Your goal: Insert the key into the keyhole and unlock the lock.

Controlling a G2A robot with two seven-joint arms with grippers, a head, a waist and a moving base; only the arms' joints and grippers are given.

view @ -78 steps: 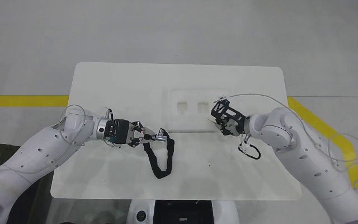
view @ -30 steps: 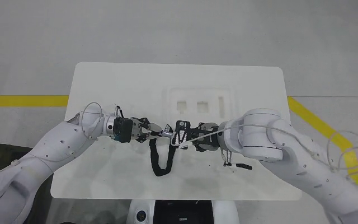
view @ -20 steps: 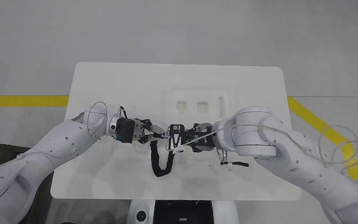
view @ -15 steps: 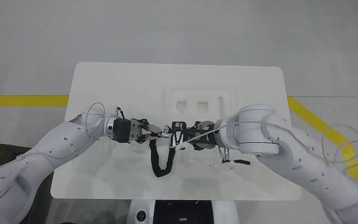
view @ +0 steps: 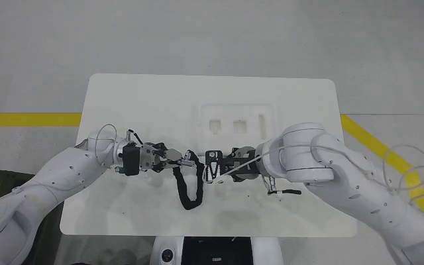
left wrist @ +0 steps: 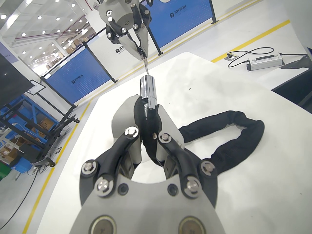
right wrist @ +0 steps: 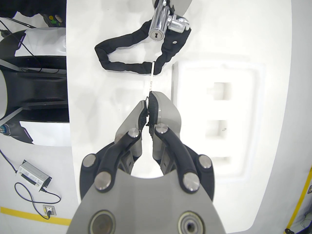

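Observation:
The lock is a silver cylinder (view: 189,159) (left wrist: 148,90) (right wrist: 159,24) joined to a black sleeved chain (view: 188,192) (left wrist: 226,132) (right wrist: 121,63) that loops over the table. My left gripper (view: 176,158) (left wrist: 146,109) is shut on the chain's sleeve just behind the cylinder and holds it raised. The round keyhole face (right wrist: 157,35) points at my right gripper (view: 207,163) (right wrist: 148,102) (left wrist: 141,54). That gripper is shut on a thin silver key (right wrist: 152,76) (left wrist: 145,65). The key's blade points toward the cylinder, and a short gap separates its tip from the keyhole.
A white foam tray (view: 232,129) (right wrist: 219,108) with square recesses lies on the white table (view: 132,99) behind the grippers. A black clip (view: 281,193) hangs under the right arm. A cable (view: 298,112) trails from that arm.
The right gripper came from the tray over to the lock with the key. In the last half second the left arm drew back a little to the left with the lock.

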